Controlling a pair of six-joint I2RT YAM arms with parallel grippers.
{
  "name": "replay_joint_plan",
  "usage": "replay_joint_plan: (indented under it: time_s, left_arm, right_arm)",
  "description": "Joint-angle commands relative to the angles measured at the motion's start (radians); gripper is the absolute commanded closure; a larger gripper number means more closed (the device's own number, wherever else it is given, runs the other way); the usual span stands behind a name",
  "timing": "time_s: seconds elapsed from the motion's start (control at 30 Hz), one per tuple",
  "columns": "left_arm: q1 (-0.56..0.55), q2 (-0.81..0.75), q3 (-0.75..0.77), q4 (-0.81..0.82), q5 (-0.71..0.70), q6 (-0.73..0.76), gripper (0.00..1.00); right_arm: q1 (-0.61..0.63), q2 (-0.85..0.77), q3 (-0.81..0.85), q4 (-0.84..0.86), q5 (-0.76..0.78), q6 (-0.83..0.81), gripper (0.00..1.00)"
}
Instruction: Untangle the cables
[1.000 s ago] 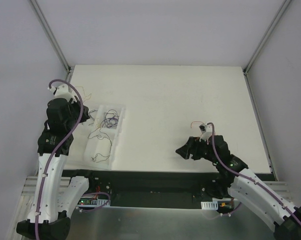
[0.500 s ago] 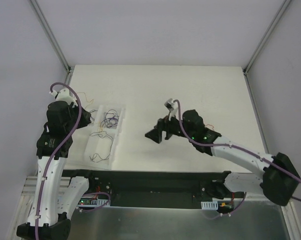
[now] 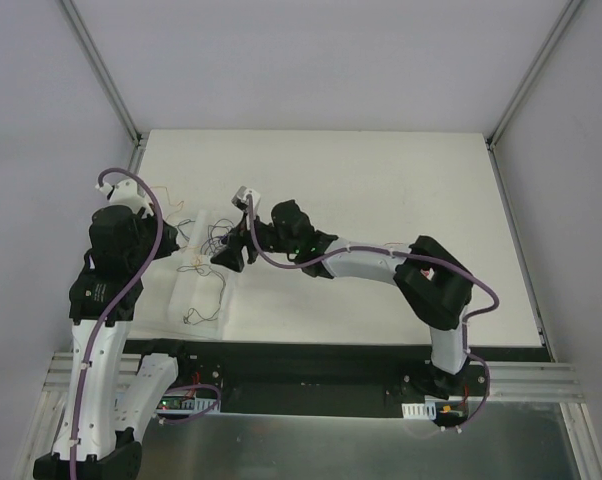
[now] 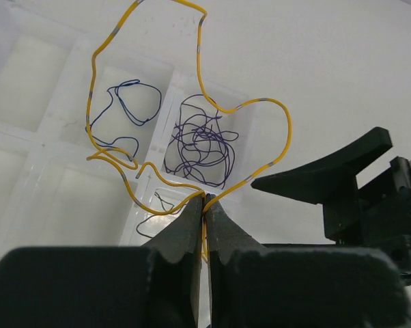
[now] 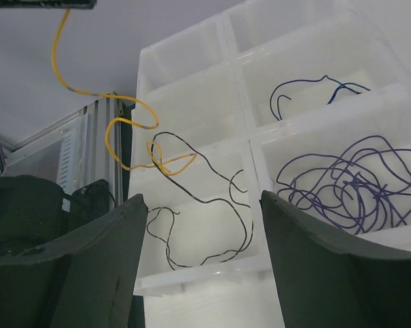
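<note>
Right gripper [image 3: 230, 256] had swung over the tray [image 5: 192, 58], fingers apart. Left gripper [image 4: 204, 200] clamped the yellow cable [image 4: 199, 65], whose loops might snag it.

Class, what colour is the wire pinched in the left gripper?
The wire is yellow with grey bands; left wrist view.

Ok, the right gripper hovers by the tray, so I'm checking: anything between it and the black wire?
Only partly: the yellow wire, pinched in the left gripper, hangs across the black wire's upper end. Between the right gripper's open jaws, its lower loops lie unobstructed.
</note>
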Motion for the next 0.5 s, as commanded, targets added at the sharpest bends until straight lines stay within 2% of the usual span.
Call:
replay_joint_plan:
  time_s: [0.0,0.27,0.37,0.47]
  left_arm:
    - [-0.006,-0.023,0.028,-0.006,-0.043,0.036,1.00]
    - [-0.006,-0.026,0.026,-0.007,-0.033,0.035,1.00]
    - [-0.006,-0.027,0.028,-0.007,-0.031,0.033,1.00]
    - [-0.008,-0.032,0.031,-0.006,-0.053,0.024,1.00]
  right_arm:
    - [0.037,0.074,0.097,0.099,-0.081,-0.031,0.30]
    - [0.068,0.186,0.213,0.044,-0.064,-0.040,0.35]
    - [0.071,0.206,0.226,0.036,-0.044,-0.040,0.45]
    - [0.075,0.202,0.201,0.036,-0.015,-0.037,0.60]
